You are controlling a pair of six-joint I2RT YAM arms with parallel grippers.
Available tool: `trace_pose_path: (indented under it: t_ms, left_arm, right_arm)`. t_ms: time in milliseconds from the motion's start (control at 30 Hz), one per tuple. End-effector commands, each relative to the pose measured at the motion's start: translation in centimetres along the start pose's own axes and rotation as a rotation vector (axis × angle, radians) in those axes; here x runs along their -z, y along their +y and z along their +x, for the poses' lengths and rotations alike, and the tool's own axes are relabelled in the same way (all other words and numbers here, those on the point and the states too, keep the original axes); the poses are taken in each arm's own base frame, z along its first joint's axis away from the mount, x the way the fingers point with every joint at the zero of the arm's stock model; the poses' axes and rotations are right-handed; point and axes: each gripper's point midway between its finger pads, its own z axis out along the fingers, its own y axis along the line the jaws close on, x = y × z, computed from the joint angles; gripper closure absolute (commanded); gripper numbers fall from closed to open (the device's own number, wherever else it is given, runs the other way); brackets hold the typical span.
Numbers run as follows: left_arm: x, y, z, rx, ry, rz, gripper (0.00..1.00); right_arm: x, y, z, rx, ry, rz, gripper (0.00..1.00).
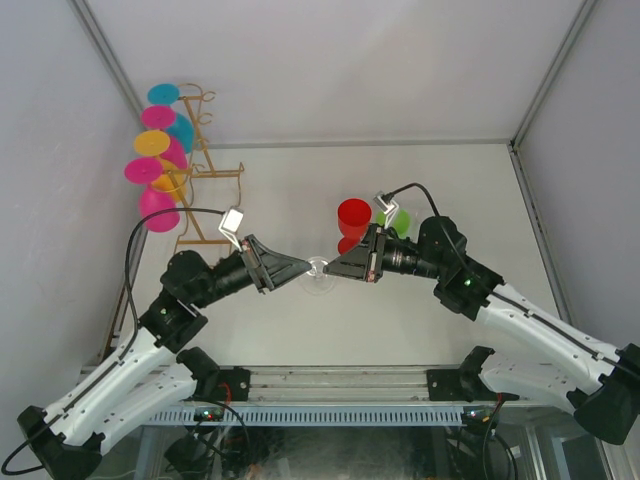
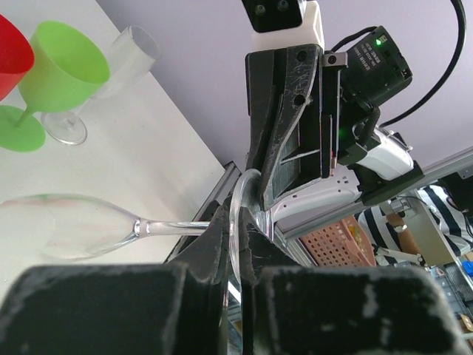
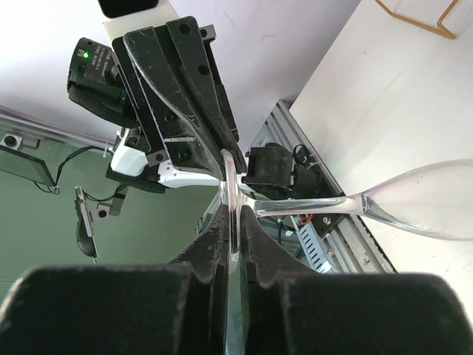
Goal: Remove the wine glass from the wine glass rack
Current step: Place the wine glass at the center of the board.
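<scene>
My left gripper (image 2: 235, 238) and right gripper (image 3: 233, 235) meet tip to tip, both closed narrow on the round foot of the clear wine glass (image 2: 70, 225). Each pair of fingers pinches the foot's rim from the opposite side. The stem runs out sideways from between my fingertips and the bowl lies level over the white table (image 1: 420, 180); I cannot tell whether the bowl touches it. The wine glass rack (image 1: 207, 150) stands well apart, beyond my left gripper, with coloured glasses hanging along its outer side. Just behind my right gripper stand a red glass (image 1: 352, 217) and a green glass (image 1: 401, 220).
</scene>
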Motion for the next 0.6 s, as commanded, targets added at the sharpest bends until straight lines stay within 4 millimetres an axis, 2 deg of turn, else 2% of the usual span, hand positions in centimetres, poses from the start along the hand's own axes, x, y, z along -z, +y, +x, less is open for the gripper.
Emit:
trace_pose_path:
  t_ms: [0,100,233,333,433,567]
  left_arm:
    - [0.0,-1.0,0.2,-0.033,0.013,0.051,0.92]
    - [0.2,-1.1,1.0,-0.034,0.051,0.060,0.72]
    - [0.9,-1.9,1.9,-0.015,0.097,0.098,0.59]
    - [1.3,-2.8,2.6,0.006,0.135,0.133,0.57]
    - [1.5,-2.8,3.3,0.039,0.168,0.136,0.54]
    - [1.0,-2.1,3.5,0.084,0.165,0.106,0.59]
  right_arm:
    - [0.4,2.2,-1.0,0.107,-0.038,-0.050,1.00]
    - [0.8,2.3,-1.8,0.167,-0.069,-0.028,1.00]
    - [1.1,2.5,-2.4,0.217,-0.102,-0.014,1.00]
    - [1.2,2.8,-2.4,0.248,-0.103,-0.028,1.00]
    - [1.4,2.9,-2.5,0.264,-0.108,-0.032,1.00]
    - [1.5,3.5,-2.3,0.279,-0.100,-0.057,1.00]
